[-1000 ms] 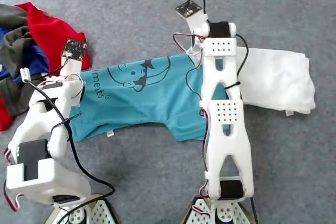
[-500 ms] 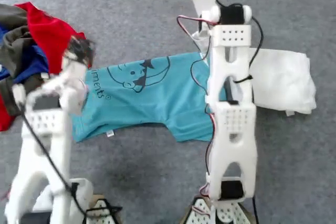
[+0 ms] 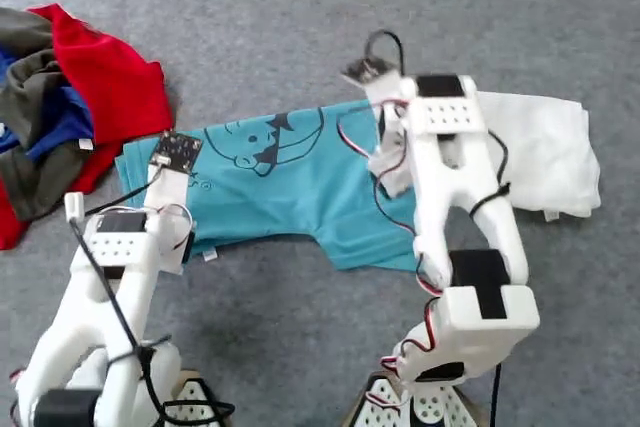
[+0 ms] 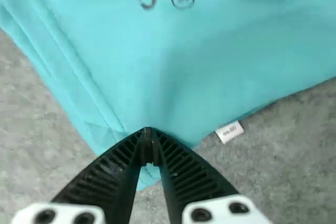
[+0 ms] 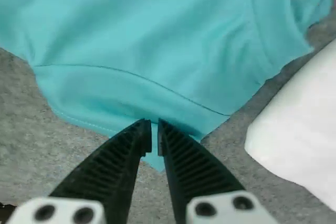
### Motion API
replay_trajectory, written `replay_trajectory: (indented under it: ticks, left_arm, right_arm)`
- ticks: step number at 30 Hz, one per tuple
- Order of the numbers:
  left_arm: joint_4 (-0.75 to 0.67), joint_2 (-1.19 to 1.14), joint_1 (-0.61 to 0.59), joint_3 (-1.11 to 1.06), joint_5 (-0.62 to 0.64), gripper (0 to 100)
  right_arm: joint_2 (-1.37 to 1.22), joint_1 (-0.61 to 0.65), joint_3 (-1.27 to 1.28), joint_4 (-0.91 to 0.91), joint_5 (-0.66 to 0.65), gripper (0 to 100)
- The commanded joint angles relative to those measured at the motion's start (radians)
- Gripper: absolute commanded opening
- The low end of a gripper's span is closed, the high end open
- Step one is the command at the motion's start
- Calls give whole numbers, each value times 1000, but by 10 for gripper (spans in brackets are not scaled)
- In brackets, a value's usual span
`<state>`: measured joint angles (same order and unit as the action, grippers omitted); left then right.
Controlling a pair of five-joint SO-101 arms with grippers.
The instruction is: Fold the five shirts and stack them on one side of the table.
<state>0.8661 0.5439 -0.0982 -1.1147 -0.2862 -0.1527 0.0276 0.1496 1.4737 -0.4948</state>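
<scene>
L gripper (image 4: 149,136): fingers together, tips down on the near corner of the teal shirt (image 4: 210,61). The cloth puckers toward the tips, but it is not clamped on the hem. A small white label (image 4: 230,131) sits on the hem just beside.

R gripper (image 5: 154,129): fingers all but together, thin slit between them, tips at a sleeve hem of the same shirt. Cannot tell if cloth is pinched.

The teal shirt lies folded in half lengthwise, print up, mid-table, reaching across btw. both arms on the grey table cover (image 3: 250,37).

A folded white shirt (image 3: 540,152) lies on the right side, against the teal shirt's edge, beside the R arm.

Far left: a loose heap of shirts (image 3: 70,97), red, blue and dark grey, unfolded. The red one is just beside the teal shirt's far corner.
</scene>
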Motion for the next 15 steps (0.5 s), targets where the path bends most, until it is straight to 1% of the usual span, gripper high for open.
replay_trajectory:
  ticks: [1, 4, 7, 11, 15]
  left_arm:
    - [-12, -74, 1, 22, -15, 29]
    - [15, -117, 7, 61, -51, 29]
    - [17, -138, 1, 68, -92, 29]
    - [12, -135, -56, 76, -186, 29]
    - [11, -141, -116, 122, -255, 29]
  right_arm:
    - [56, -38, 117, -106, -34, 35]
    - [56, -55, 186, -183, -54, 35]
    - [56, -71, 226, -213, -66, 35]
    - [30, -112, 271, -269, -80, 35]
    - [-74, -164, 283, -295, -100, 35]
